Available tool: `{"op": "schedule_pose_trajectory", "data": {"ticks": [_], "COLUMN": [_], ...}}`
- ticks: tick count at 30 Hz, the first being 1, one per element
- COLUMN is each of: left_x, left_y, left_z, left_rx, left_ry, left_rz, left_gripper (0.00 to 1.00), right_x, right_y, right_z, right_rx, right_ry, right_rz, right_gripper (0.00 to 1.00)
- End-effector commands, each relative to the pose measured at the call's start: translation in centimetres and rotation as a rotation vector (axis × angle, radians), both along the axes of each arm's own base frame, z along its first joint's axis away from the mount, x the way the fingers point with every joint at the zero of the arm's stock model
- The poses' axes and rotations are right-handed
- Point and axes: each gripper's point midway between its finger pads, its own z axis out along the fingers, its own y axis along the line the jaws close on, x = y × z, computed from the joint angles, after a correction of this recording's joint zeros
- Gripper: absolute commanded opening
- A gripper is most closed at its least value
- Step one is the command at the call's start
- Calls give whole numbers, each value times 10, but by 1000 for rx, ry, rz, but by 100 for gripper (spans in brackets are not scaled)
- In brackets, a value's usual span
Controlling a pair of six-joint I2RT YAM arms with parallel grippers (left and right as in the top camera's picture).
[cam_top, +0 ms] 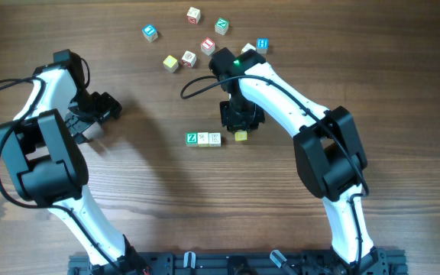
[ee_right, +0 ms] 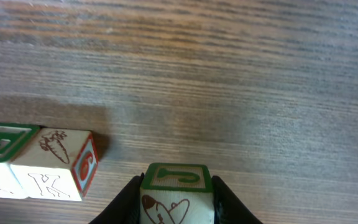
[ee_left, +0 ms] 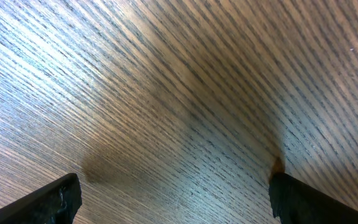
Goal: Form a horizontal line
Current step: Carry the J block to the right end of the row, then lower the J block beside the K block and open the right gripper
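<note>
The horizontal line point(cam_top: 203, 138) is a short row of three cubes mid-table: a green Z cube point(cam_top: 192, 138) and two cream cubes point(cam_top: 213, 138). In the right wrist view they sit at the lower left, the right one with a carrot drawing and a red 6 side. My right gripper point(cam_top: 241, 124) is shut on a cube with a green J face point(ee_right: 176, 193), just right of the row; it shows pale yellow from overhead point(cam_top: 241, 136). My left gripper point(cam_top: 90, 122) is open and empty over bare wood point(ee_left: 173, 199).
Several loose cubes lie at the back: blue point(cam_top: 150, 32), cream point(cam_top: 194, 14), teal point(cam_top: 221, 26), red point(cam_top: 208, 46), yellow point(cam_top: 171, 63), another cream one point(cam_top: 188, 58) and a blue H cube point(cam_top: 262, 44). A black cable point(cam_top: 197, 80) loops off the right arm.
</note>
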Motion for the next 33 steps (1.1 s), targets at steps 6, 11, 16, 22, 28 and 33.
{"op": "schedule_pose_trajectory", "data": {"ticks": [6,11,16,22,28,33], "left_x": [-8,-8,-8,-8,-8,-8], "left_y": [6,6,6,6,6,6], "left_z": [-10,-10,-10,-10,-10,-10], "left_rx": [23,23,23,23,23,23], "left_ry": [38,38,38,38,38,38], "left_rz": [3,3,3,3,3,3], "left_gripper": [100,100,100,100,100,100], "right_x": [-13,-10,14,21,-17,-44], "right_y": [6,6,-7,-42,-64,-78], "right_z": [-23,-24,-26,-25,-27,-45], "right_rx": [44,44,-15,-49,-144,-187], "right_ry": [38,25,-76,-38,105,182], "right_rz": [-31,-29,-72,-167,-164,-163], "right_gripper": [35,60,63,62,58,79]}}
